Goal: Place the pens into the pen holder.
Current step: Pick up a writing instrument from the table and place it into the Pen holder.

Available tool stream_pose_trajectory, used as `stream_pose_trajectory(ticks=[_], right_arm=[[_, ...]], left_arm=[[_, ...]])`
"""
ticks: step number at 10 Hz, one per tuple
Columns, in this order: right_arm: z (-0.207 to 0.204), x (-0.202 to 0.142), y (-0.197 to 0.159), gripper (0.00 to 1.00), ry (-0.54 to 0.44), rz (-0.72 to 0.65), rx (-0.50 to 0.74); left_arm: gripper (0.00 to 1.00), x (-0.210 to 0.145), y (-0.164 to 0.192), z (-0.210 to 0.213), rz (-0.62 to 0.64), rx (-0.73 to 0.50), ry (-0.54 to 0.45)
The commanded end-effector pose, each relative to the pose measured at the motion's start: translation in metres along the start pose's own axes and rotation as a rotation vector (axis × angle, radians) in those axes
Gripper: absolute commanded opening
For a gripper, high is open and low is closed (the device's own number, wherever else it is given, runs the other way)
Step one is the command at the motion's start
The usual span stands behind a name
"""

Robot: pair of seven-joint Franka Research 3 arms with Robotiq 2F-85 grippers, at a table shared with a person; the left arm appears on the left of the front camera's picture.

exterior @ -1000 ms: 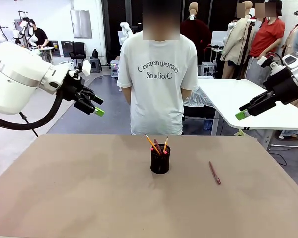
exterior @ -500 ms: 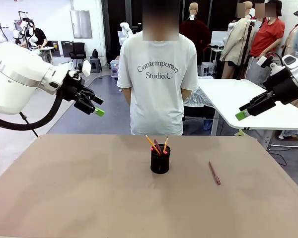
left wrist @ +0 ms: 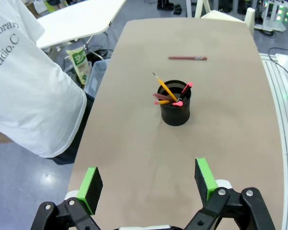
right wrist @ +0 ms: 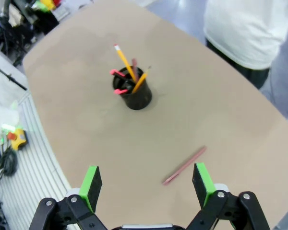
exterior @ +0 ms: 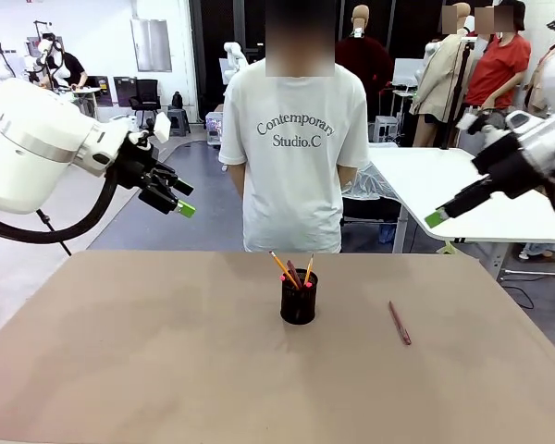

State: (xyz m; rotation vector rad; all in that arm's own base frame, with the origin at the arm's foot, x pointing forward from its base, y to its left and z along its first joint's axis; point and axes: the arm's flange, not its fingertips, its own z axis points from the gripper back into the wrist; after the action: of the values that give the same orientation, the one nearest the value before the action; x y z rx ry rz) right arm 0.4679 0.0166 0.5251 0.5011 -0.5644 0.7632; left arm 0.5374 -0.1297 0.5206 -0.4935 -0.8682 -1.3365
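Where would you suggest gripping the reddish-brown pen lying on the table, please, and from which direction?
Grip the reddish-brown pen near its middle, coming straight down from above with the jaws across its thin shaft. It lies flat on the table, apart from the pen holder, so both sides are free.

We see a broad tan table (exterior: 166,370) across the lower half of the front view. Behind it the floor (exterior: 199,217) is smooth grey-blue, paler toward the left edge. Right of centre stands a white table (exterior: 425,180) on light legs. In the upper left a white wall (exterior: 106,37) carries a grey panel (exterior: 152,43), with a black office chair (exterior: 147,92) and a small desk (exterior: 85,90) below it. The upper middle is dark, perhaps a black curtain (exterior: 213,37). The light is even and bright. In the right wrist view a ribbed grey surface (right wrist: 38,158) borders the tabletop at lower left.
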Motion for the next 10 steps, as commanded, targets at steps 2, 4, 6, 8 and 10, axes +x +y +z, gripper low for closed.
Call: stream_pose_trajectory(ticks=[2,4,6,8,10], right_arm=[[-0.034,0.037,-0.014,1.00,0.178,-0.167,-0.119],[-0.060,0.036,-0.025,1.00,0.303,-0.233,-0.200],[-0.095,0.028,-0.036,1.00,0.404,-0.327,-0.274],[-0.125,0.021,-0.041,1.00,0.422,-0.458,-0.354],[-0.143,0.005,-0.033,1.00,0.461,-0.507,-0.480]], left_arm=[[1.00,0.000,-0.001,0.002,0.008,-0.005,0.006],[1.00,0.000,-0.001,0.002,0.008,-0.005,0.006],[1.00,0.000,-0.001,0.002,0.008,-0.005,0.006],[1.00,0.000,-0.001,0.002,0.008,-0.005,0.006],[1.00,0.000,-0.001,0.002,0.008,-0.005,0.006]])
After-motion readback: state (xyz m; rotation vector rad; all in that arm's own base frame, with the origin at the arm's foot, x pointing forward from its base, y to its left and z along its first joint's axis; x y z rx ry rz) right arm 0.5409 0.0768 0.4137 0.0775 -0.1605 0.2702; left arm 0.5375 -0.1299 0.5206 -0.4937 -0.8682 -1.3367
